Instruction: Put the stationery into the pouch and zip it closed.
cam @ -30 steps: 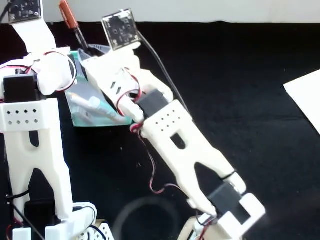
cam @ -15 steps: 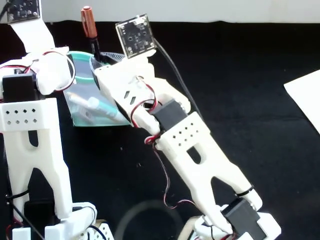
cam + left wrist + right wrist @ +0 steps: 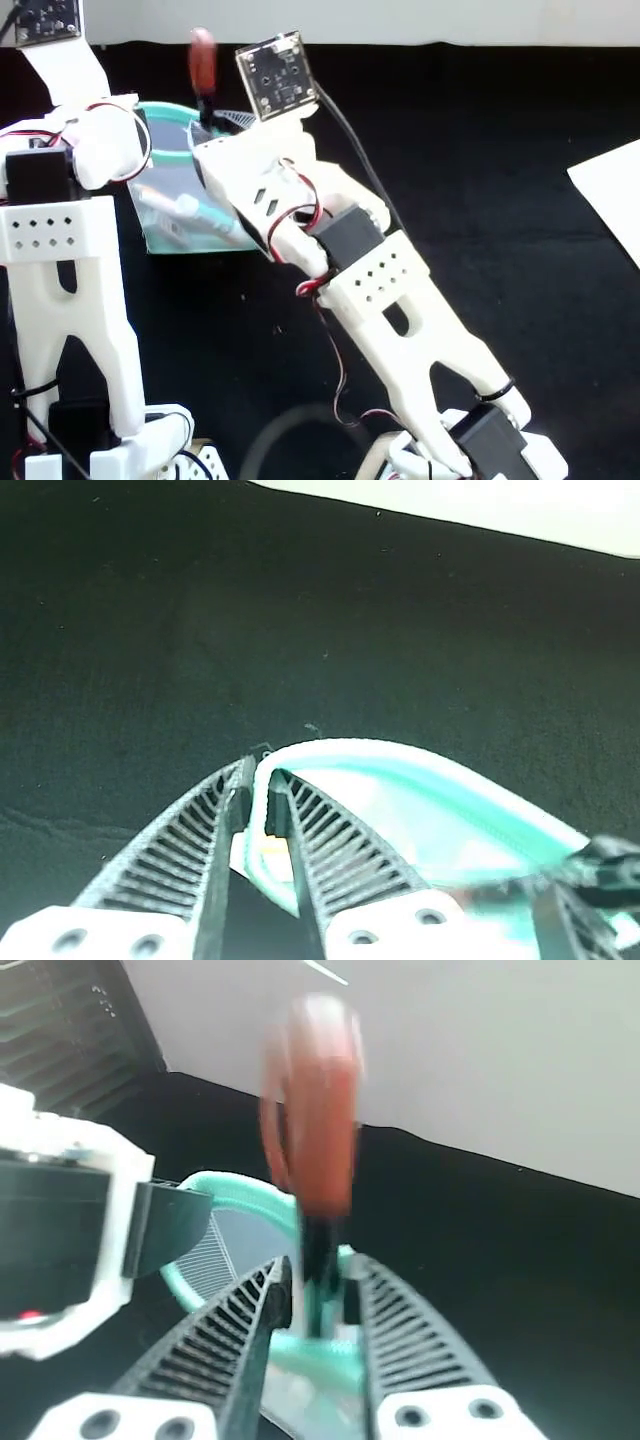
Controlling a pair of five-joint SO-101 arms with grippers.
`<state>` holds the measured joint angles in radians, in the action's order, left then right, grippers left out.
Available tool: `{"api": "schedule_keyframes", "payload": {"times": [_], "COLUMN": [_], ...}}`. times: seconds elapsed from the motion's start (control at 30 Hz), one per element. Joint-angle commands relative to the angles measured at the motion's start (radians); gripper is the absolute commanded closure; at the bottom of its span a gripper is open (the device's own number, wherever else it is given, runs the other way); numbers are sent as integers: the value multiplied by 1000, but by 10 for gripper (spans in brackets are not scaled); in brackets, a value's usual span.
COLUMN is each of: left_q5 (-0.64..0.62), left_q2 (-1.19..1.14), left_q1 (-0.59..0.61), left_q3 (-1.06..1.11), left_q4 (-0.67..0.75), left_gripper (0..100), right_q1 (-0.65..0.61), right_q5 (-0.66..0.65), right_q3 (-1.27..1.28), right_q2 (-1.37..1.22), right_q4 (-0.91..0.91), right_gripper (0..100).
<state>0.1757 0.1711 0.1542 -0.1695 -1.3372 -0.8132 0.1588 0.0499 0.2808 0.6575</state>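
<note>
The left gripper [image 3: 260,773] pinches the pouch [image 3: 420,775] rim so its mouth is open. The right gripper [image 3: 320,1272] releases a pen [image 3: 318,1130], upright at the pouch's 12 o'clock, to drop in.

Robotics lab bench: black cloth-covered tabletop [image 3: 500,150], white printed-plastic robot arms [image 3: 400,290] with exposed red wiring, bare square camera board [image 3: 278,75] on wrist, plain white wall [image 3: 450,20] behind.
</note>
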Motion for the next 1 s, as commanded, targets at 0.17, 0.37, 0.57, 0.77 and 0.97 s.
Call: {"api": "schedule_keyframes", "payload": {"times": [0.17,0.37,0.57,0.77,0.97], "left_q5": [-12,-12,-12,-12,-12], "left_q2": [-13,-13,-13,-13,-13], "left_q1": [-1,-1,-1,-1,-2], "left_q3": [30,30,31,31,31], "left_q4": [-3,-3,-3,-3,-3], "left_gripper": [994,994,994,994,994], "right_q1": [-22,64,325,515,493], "right_q5": [5,6,130,146,55], "right_q3": [-13,-70,-193,-156,137], "right_q2": [47,47,54,54,54], "right_q4": [4,2,54,193,271], "right_gripper": [709,709,709,709,709]}}
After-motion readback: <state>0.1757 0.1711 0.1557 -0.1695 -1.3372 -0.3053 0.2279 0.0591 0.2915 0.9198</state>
